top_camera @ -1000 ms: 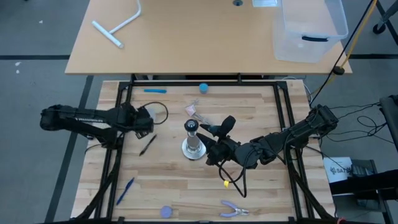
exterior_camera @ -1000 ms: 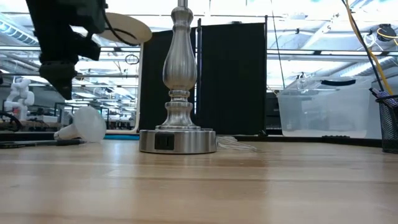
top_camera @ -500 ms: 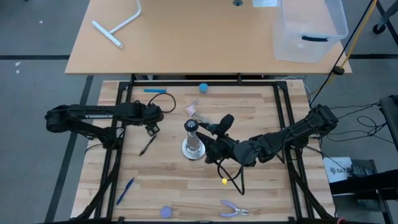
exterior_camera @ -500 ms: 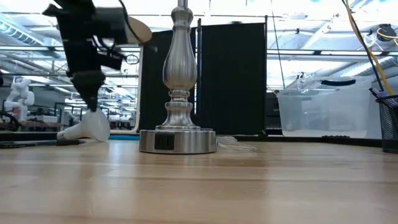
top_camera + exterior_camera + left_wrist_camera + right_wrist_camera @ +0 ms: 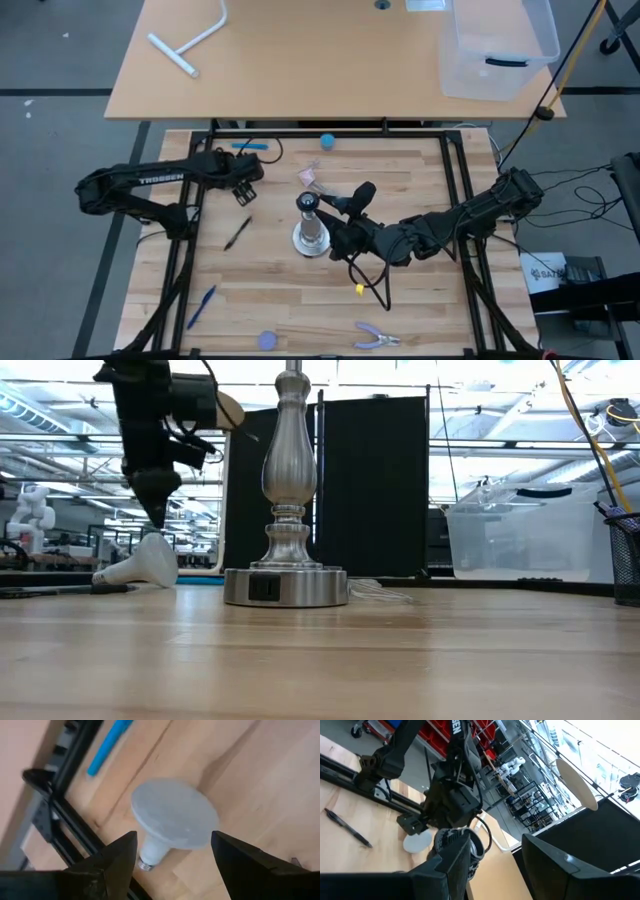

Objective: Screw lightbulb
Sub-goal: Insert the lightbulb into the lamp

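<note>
Near the tabletop's [image 5: 420,300] far left corner, the lightbulb [image 5: 172,820] is lying on its side, untouched. Above it, the left gripper [image 5: 172,851] is hovering, fingers apart. Straddling the globe squarely before closing looks wise. Beside the lamp stand [image 5: 312,237], the right gripper [image 5: 340,243] is partly open and empty.

Lightbulb [image 5: 175,819] – matt frosted white; lamp stand [image 5: 286,510] – glossy brushed metal; counter [image 5: 320,660] smooth pale wood.

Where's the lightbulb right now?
The lightbulb lies on its side at the table's far left, below the open left gripper, beside the blue pen.
</note>
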You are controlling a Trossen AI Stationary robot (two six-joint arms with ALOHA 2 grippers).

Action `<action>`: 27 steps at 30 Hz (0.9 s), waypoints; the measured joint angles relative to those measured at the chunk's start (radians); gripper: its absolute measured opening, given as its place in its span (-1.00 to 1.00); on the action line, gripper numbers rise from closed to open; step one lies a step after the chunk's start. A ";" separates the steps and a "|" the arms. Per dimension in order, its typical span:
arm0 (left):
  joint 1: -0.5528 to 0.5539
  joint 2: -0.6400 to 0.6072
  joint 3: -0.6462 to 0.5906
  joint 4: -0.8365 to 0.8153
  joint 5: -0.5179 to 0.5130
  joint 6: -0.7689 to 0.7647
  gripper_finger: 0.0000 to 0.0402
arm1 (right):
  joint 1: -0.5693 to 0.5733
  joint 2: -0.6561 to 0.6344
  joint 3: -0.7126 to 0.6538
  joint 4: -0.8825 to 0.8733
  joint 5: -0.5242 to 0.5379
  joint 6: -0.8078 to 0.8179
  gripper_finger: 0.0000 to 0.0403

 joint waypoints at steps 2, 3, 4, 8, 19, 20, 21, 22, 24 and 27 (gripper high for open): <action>0.023 0.005 0.000 -0.031 0.028 -0.028 0.29 | -0.001 0.000 0.000 -0.021 0.000 0.005 -0.15; 0.031 0.004 0.000 -0.055 0.030 -0.046 0.29 | -0.001 0.000 0.000 -0.028 0.000 0.005 -0.15; 0.034 0.002 0.000 -0.071 0.029 -0.057 0.29 | -0.001 0.000 0.000 -0.037 0.000 0.009 -0.15; 0.060 0.000 0.000 -0.168 0.029 -0.085 0.29 | -0.013 0.000 0.000 -0.052 -0.001 0.014 -0.15; 0.139 0.082 -0.017 -0.162 0.103 0.107 0.29 | -0.019 0.000 0.000 -0.089 -0.001 0.036 -0.15; 0.139 0.108 -0.023 -0.162 0.112 0.126 0.29 | -0.019 0.000 0.000 -0.096 0.000 0.043 -0.15; 0.138 0.135 -0.027 -0.162 0.121 0.143 0.29 | -0.019 0.000 0.000 -0.103 -0.001 0.049 -0.15; 0.136 0.162 -0.030 -0.161 0.127 0.160 0.29 | -0.019 0.000 0.000 -0.108 -0.001 0.054 -0.15; 0.129 0.218 -0.030 -0.155 0.130 0.184 0.29 | -0.019 0.000 0.000 -0.107 0.000 0.059 -0.15; 0.119 0.291 -0.030 -0.108 0.131 0.221 0.29 | -0.018 0.000 0.000 -0.108 -0.001 0.060 -0.15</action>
